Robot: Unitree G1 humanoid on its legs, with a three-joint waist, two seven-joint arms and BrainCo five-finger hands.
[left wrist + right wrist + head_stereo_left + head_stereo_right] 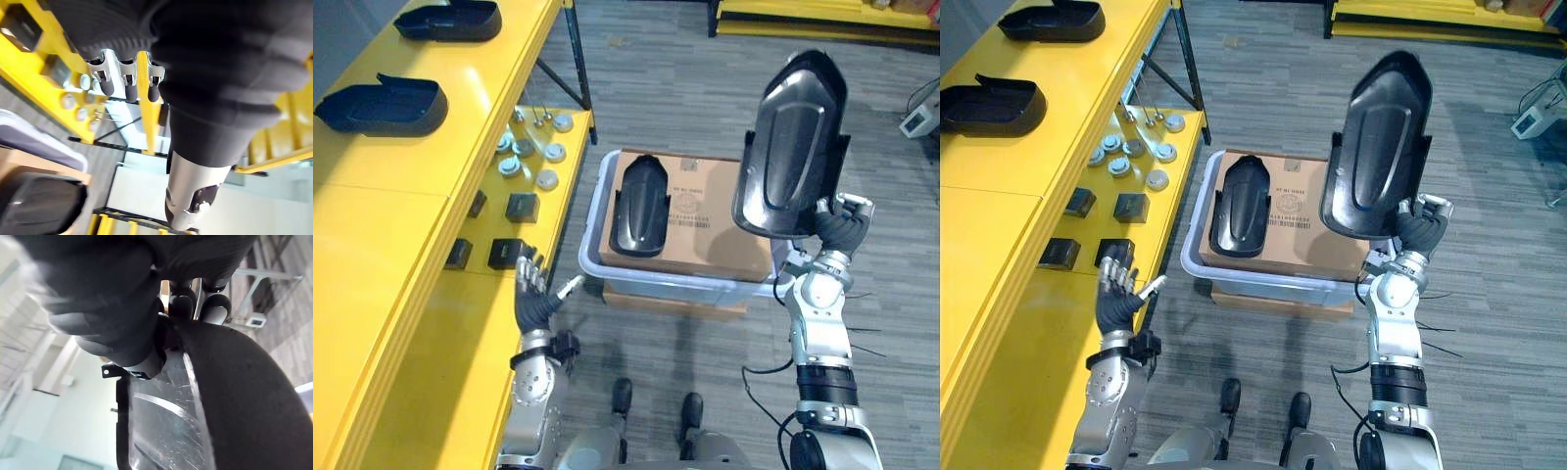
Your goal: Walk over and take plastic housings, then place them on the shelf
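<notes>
- Right robot hand was up at 3 o'clock in the head view, fingers curled and clamped on the lower edge of a black plastic housing.
- And what a lift: that housing stood nearly upright above the hand, its glossy face turned toward the camera and its rounded tip reaching toward 1 o'clock, apart from everything below it.
- Close in on the right wrist view, dark fingertips hooked over the shell's rim, with the scuffed black surface running off past them.
- Left robot hand sat down at 8 o'clock, fingers straight and apart, holding nothing, just beside the front edge of the yellow shelf at its lower level.
- Dead centre, a second housing lay on top of a cardboard box, toward the box's 9 o'clock end.
- That box sat in a pale plastic bin on the grey floor.
- Up on the shelf's top level, two more were already lying there: the near shelf housing at 10 o'clock and the far shelf housing at 11 o'clock, well apart from each other.
- On the lower level, small black blocks lay near the left hand, toward its 12 o'clock, and a cluster of round metal parts lay beyond them.
</notes>
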